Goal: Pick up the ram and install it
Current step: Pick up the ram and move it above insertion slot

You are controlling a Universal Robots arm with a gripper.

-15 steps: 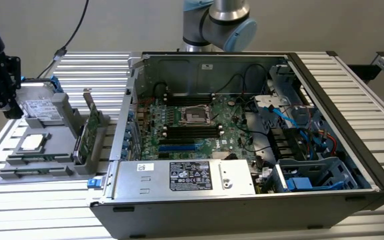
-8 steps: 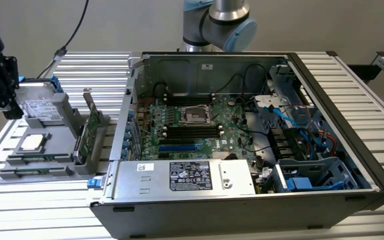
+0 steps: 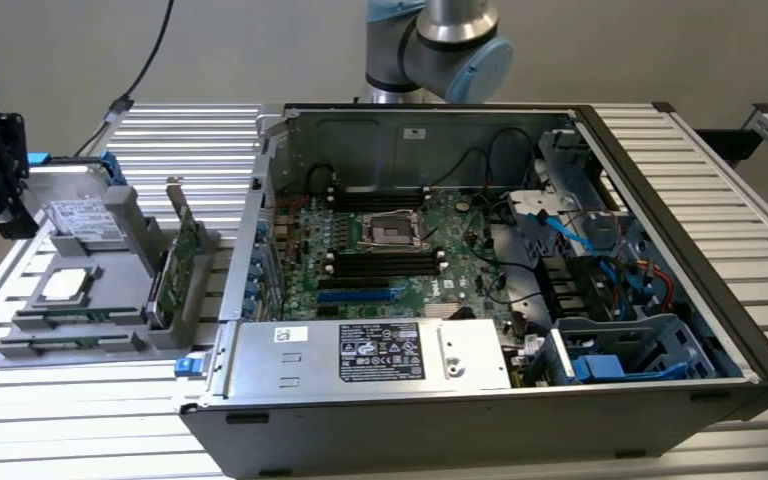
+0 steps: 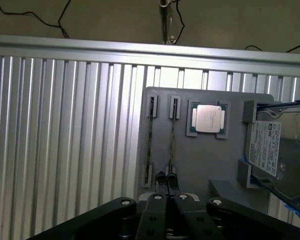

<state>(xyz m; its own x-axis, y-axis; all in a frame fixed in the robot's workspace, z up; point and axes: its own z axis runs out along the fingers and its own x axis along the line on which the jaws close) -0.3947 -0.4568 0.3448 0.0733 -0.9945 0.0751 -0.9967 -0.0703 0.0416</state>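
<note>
Over the near end of a gray holder (image 4: pixel 200 165) on a ribbed metal table (image 4: pixel 65 150), a robot arm's gripper (image 4: pixel 166 181) hangs with its two fingers (image 4: pixel 160 180) clenched together on nothing. Just past them the ram (image 4: pixel 172 140) stands on edge in a groove of the holder, with a second stick (image 4: pixel 150 140) close beside it in a matching groove.

The likely trouble from here:
- With the fingers clenched, a descent would strike the stick's top edge rather than straddle it.
- The two sticks stand so close that a finger could catch or knock the wrong one.
- A pinch on so thin an edge could let the stick tilt and spoil its line-up with a slot.

From above, the ram shows as a thin dark line held between small gray end blocks. Its flat face and chips cannot be made out.

Farther along the holder lies a square silver processor (image 4: pixel 208 119), and beside it a hard drive (image 4: pixel 277 150) with blue clips. The open computer case (image 3: pixel 491 440), with black memory slots (image 3: pixel 384 262) on its green board, sits well apart, toward the exterior view's right.
</note>
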